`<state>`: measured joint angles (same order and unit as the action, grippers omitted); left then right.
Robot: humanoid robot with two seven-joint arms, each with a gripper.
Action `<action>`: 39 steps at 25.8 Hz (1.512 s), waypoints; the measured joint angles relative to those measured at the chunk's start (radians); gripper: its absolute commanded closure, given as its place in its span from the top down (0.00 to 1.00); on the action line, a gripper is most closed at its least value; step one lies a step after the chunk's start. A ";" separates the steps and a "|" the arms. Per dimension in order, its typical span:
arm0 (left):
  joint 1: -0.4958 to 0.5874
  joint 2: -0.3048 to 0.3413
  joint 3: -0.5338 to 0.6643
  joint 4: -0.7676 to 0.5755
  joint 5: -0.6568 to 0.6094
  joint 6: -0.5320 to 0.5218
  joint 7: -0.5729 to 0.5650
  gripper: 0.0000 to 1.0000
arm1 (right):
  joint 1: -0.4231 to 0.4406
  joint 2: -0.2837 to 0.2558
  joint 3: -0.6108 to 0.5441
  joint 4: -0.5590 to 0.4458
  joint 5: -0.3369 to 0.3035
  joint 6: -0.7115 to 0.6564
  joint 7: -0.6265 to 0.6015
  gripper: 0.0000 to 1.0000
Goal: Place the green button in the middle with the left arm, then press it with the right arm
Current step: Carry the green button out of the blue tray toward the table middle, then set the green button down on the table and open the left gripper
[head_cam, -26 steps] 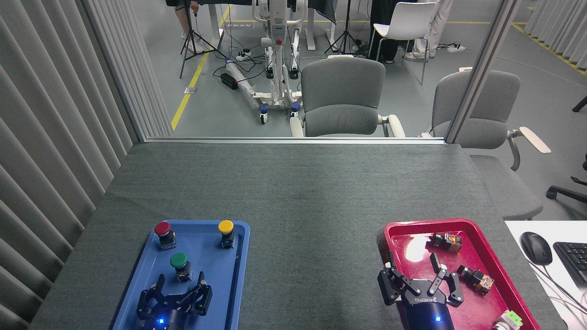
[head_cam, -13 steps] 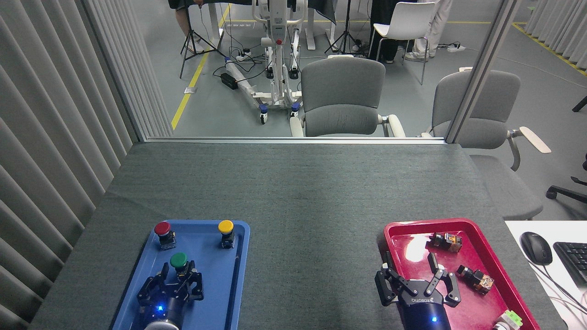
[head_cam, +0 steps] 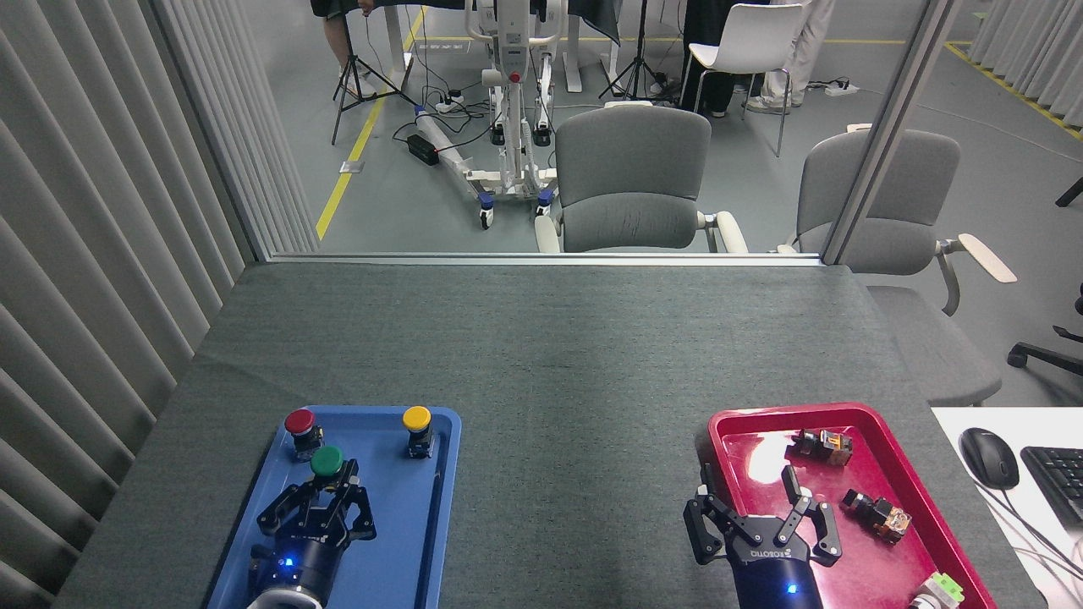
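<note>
Since a second ago the left gripper [head_cam: 326, 493] has closed in on the green button [head_cam: 327, 462], fingers pinched on its black body, cap just above them, over the blue tray [head_cam: 406, 541]. Risk: thin grip slips mid-carry, or clips the red button [head_cam: 299, 421] just beyond-left. Right gripper [head_cam: 761, 520] spread wide, empty.

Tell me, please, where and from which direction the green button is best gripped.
Grip the green button on its short black body under the domed cap, which is rounded and likely to slip. Come from the near side, as the left gripper does, fingers either side of the body; the red button stands close behind.
</note>
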<state>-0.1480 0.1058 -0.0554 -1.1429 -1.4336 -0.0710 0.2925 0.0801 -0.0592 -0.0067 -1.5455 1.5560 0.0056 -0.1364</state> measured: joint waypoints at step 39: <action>-0.311 -0.241 -0.559 0.461 0.039 -0.080 -0.025 0.88 | 0.007 -0.014 -0.001 0.004 -0.011 -0.002 -0.001 1.00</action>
<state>-0.4585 -0.1350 -0.6142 -0.6815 -1.3942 -0.1507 0.2672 0.0867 -0.0734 -0.0077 -1.5414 1.5452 0.0041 -0.1379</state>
